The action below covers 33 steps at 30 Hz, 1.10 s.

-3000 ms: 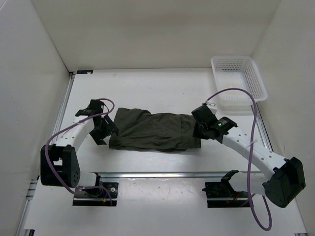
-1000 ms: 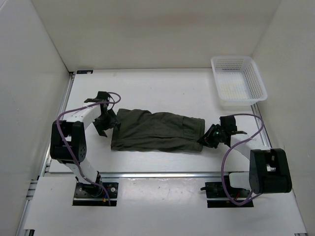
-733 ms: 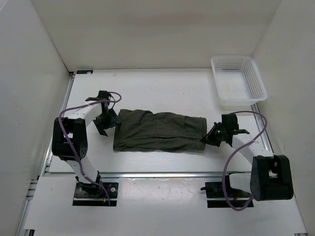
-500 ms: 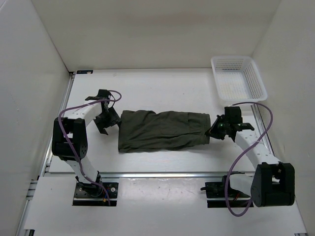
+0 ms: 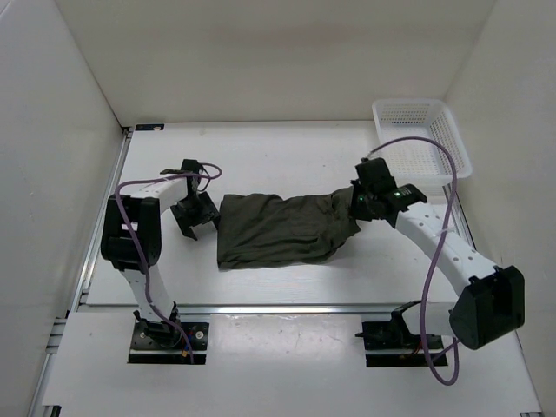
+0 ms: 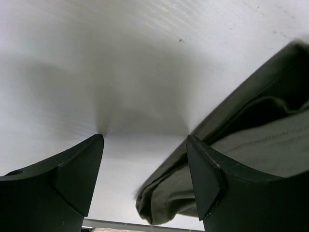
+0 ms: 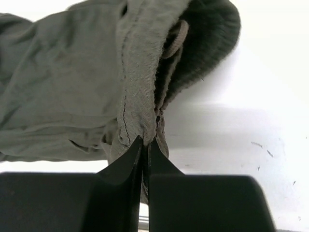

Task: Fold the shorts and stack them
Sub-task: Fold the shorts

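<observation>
Since half a second ago our right gripper [image 5: 363,201] has risen and moved toward the far side of the table, carrying its end of the shorts [image 5: 278,230] with it; the cloth, which lay stretched long, is now shorter, and its right end is heaped up under the gripper; the left end has also slid a little to the right. In the right wrist view the right gripper [image 7: 144,145] has its jaws pressed together on a thin ridge of the shorts [image 7: 72,87], just below the ribbed waistband [image 7: 212,29]; the grip looks narrow but firm. Our left gripper [image 5: 193,213] stands wide apart and holds nothing; in the left wrist view only the bare table [image 6: 145,63] is between its jaws, and the edge of the shorts [image 6: 260,140] lies close to one finger; whether they touch we cannot tell. The shorts rest in the middle of the table [image 5: 287,156], well apart from the white basket [image 5: 417,104] at the far right. We judge that a fold of the waistband end over the legs is now in hand; the left end is not held, so it may slide further.
</observation>
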Motion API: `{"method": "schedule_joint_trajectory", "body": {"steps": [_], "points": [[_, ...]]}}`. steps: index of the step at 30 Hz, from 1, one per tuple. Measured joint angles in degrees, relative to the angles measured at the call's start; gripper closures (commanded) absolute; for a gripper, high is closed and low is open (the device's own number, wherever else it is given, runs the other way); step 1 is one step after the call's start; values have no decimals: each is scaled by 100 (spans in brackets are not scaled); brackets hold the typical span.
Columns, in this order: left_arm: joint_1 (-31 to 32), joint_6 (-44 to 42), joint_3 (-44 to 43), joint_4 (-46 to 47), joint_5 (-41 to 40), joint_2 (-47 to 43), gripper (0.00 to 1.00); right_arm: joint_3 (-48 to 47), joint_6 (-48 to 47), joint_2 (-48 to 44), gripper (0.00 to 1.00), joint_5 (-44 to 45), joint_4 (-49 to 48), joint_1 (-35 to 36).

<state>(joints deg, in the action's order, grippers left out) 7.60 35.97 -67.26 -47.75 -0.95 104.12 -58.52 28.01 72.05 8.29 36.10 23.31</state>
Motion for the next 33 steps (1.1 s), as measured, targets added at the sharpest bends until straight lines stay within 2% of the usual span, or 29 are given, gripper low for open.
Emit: {"method": "schedule_joint_trajectory", "body": {"steps": [4, 11, 18, 24, 29, 30, 32, 33], "points": [[31, -11, -66, -15, 42, 149, 19, -717, -90, 535, 100, 494, 219, 678], [61, -20, -186, -90, 90, 264, 19, -2629, -459, 1897, 100, 1272, 496, 1928], [68, -24, -192, -87, 105, 273, 19, -4428, -997, 3375, 100, 1631, 739, 3239], [68, -13, -192, -85, 116, 273, 19, -5071, -1327, 4100, 100, 1637, 876, 3928], [68, 11, -190, -81, 131, 271, 21, -5285, -1456, 4323, 100, 1602, 1012, 4118], [68, 15, -177, -68, 146, 254, 18, -5322, -1473, 4365, 100, 1593, 1027, 4129], [68, 35, -122, -20, 232, 184, 4, -5412, -1495, 4465, 98, 1576, 1054, 4133], [48, 42, -81, 31, 308, 138, 0, -5462, -1499, 4527, 84, 1565, 1054, 4131]]}}
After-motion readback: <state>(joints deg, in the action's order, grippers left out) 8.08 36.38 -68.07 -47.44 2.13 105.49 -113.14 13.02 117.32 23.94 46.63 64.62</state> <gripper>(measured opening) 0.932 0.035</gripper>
